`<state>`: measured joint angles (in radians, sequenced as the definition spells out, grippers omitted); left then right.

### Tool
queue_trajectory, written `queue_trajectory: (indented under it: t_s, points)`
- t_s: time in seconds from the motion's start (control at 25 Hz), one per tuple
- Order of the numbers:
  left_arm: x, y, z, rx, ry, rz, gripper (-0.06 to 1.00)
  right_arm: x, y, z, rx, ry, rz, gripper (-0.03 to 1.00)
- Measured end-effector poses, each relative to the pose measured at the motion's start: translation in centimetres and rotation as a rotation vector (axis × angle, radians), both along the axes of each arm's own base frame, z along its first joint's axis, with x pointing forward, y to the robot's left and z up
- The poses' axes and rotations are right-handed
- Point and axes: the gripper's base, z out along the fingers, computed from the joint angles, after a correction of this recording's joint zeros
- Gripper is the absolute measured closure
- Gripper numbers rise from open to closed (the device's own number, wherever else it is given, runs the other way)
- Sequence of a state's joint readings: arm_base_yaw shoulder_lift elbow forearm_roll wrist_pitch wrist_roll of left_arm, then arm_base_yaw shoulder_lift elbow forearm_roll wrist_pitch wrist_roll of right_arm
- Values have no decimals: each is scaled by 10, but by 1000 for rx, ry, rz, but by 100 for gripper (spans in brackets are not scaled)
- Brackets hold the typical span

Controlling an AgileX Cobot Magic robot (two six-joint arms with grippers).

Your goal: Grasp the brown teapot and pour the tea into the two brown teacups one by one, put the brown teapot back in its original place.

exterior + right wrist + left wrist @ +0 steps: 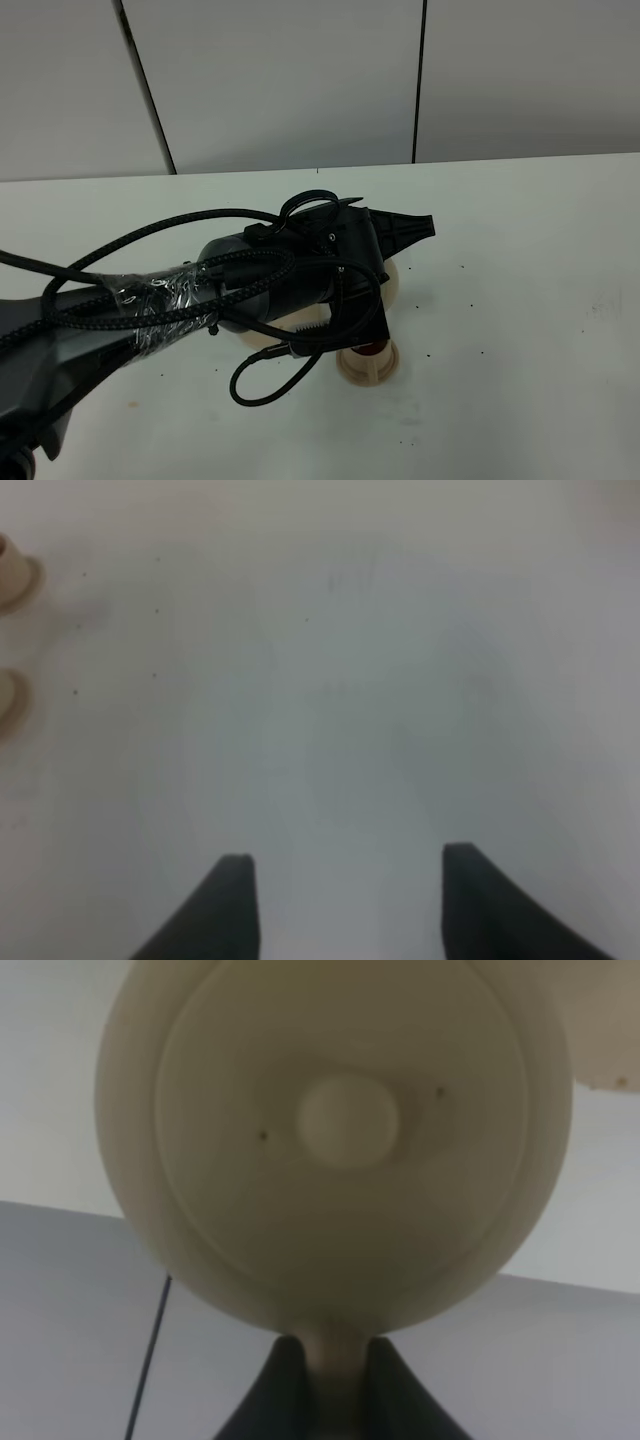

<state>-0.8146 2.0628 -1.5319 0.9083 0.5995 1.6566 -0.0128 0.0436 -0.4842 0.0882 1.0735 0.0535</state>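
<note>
My left gripper point(338, 1370) is shut on the loop handle of the brown teapot point(340, 1130). The pot is tipped so that its lid and knob face the left wrist camera. In the high view the left arm and gripper point(400, 235) cover most of the teapot point(396, 283). One brown teacup point(368, 368) stands on the table just below the gripper, with dark liquid at its rim. A tan edge point(262, 338) shows under the arm; I cannot tell whether it is the second cup or the plate. My right gripper point(345, 880) is open and empty above bare table. Two tan cups point(12, 575) point(10, 695) show at that picture's edge.
The white table point(520, 260) bears small dark specks. Grey wall panels point(280, 80) stand behind it. A looped black cable point(270, 385) hangs from the left arm close to the table. A tan rounded thing point(610, 1030) shows at the corner of the left wrist view.
</note>
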Motion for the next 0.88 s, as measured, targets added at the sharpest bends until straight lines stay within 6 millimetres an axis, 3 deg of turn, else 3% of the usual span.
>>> queue_trajectory:
  t_s: [0.88]
  points:
    - [7,42,26,-296,175,366,78,0,0,0,0,0,0,56]
